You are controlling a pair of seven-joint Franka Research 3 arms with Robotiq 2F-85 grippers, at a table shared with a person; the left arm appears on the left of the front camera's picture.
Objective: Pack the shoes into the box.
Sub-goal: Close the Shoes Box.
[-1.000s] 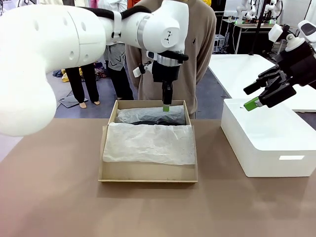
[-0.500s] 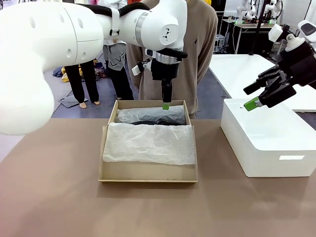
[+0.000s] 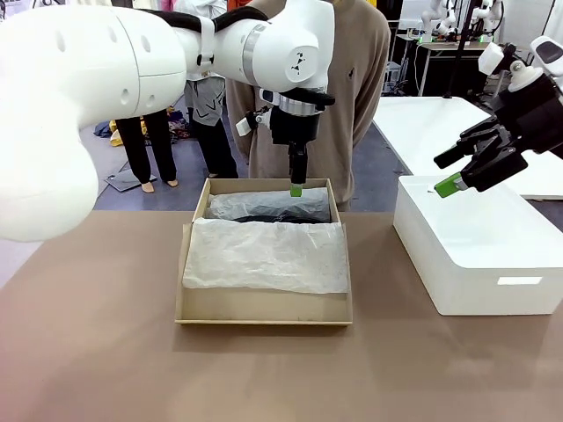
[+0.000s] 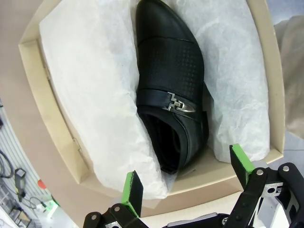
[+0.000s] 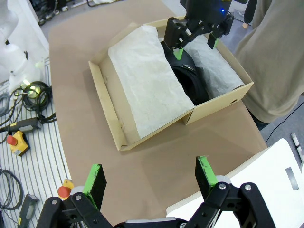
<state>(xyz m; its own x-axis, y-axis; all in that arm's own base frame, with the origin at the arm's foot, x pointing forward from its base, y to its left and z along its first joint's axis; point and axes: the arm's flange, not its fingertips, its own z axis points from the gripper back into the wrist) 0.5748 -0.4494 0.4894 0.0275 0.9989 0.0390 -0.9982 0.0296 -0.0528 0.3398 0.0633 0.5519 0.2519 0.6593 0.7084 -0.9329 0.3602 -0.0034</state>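
Glossy black leather buckled shoe [image 4: 171, 95] is lying centre-frame in tan cardboard box [image 4: 59, 133]; probably stiff, slippery, best gripped at heel. Left gripper [image 4: 187, 173] is hovering wide open, empty

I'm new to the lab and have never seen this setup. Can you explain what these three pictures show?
Two white robot arms work at a brown table, with a person standing at the far side. The front picture looks across the table from between the arms. The other two come from cameras on the wrists, looking along each gripper's green-tipped fingers. The left gripper hangs open over the cardboard shoebox, where a black buckled shoe lies in white tissue paper. The right gripper hangs open above a white box at the side. Neither holds anything.
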